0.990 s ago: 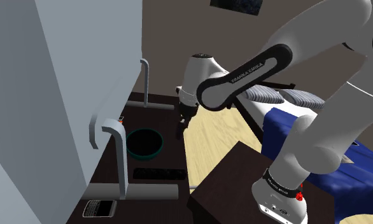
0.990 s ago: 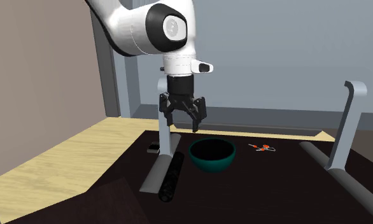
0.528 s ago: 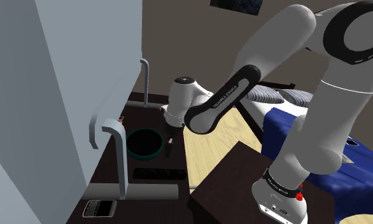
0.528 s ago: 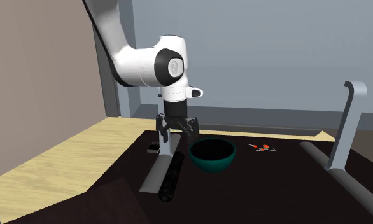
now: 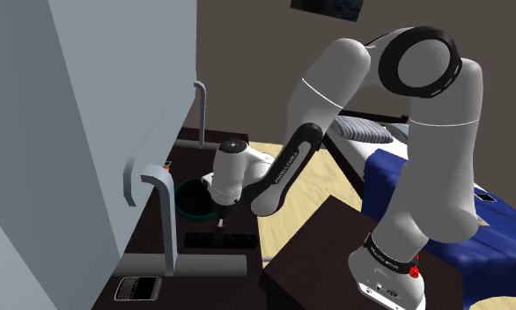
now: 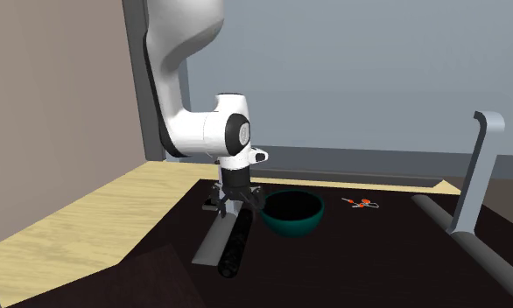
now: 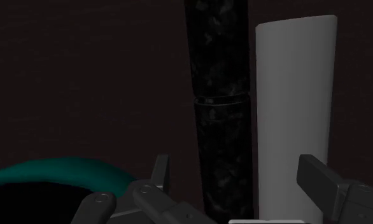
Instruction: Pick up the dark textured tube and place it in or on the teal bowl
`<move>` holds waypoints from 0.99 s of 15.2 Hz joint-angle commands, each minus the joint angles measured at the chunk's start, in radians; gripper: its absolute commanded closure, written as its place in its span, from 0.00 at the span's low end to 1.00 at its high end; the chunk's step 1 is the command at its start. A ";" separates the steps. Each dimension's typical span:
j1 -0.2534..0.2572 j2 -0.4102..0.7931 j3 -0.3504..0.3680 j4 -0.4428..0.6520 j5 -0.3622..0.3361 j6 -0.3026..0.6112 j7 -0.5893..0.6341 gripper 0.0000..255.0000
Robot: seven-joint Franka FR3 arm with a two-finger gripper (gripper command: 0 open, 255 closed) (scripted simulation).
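Note:
The dark mottled tube (image 6: 236, 241) lies flat on the dark table, close against a grey bar (image 6: 212, 239); the tube (image 5: 221, 239) has the teal bowl (image 5: 195, 199) just beyond it. The bowl (image 6: 291, 213) stands upright beside the tube's far end. My gripper (image 6: 233, 206) hangs low over that far end, pointing down, open. In the wrist view the tube (image 7: 220, 95) and the grey bar (image 7: 293, 95) run between the gripper's (image 7: 239, 184) spread fingertips (image 7: 160, 175), which touch neither, and the bowl's rim (image 7: 51, 173) sits off to one side.
A tall grey cabinet (image 5: 80, 114) with pipe-shaped handles (image 5: 164, 211) borders the table. A phone (image 5: 137, 288) lies near the table's front corner. A small red object (image 6: 361, 204) lies behind the bowl, and another grey handle frame (image 6: 472, 184) stands further right.
The arm has dropped from well above the table down to just over the tube's far end, with the fingers staying open.

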 commanded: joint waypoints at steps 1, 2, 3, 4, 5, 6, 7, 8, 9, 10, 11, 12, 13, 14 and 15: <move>0.021 0.047 -0.017 0.020 -0.026 0.026 0.013 0.00; 0.026 0.061 -0.024 0.025 -0.032 0.036 0.017 0.00; 0.031 0.076 -0.031 0.030 -0.038 0.046 0.022 0.00; 0.036 0.091 -0.037 0.035 -0.043 0.056 0.026 0.00; 0.041 0.106 -0.044 0.041 -0.048 0.066 0.030 0.00; 0.046 0.121 -0.050 0.046 -0.053 0.076 0.034 0.00; 0.051 0.136 -0.057 0.052 -0.057 0.085 0.038 0.00; 0.054 0.144 -0.060 0.056 -0.060 0.090 0.040 0.00; 0.054 0.144 -0.060 0.055 -0.060 0.091 0.040 0.00; 0.054 0.144 -0.060 0.056 -0.060 0.091 0.040 0.00; 0.054 0.144 -0.060 0.056 -0.059 0.090 0.040 0.00; 0.054 0.144 -0.060 0.056 -0.059 0.090 0.040 0.00; 0.054 0.144 -0.060 0.056 -0.059 0.090 0.040 0.00; 0.054 0.144 -0.060 0.056 -0.059 0.090 0.040 0.00; 0.054 0.144 -0.060 0.056 -0.059 0.090 0.040 0.00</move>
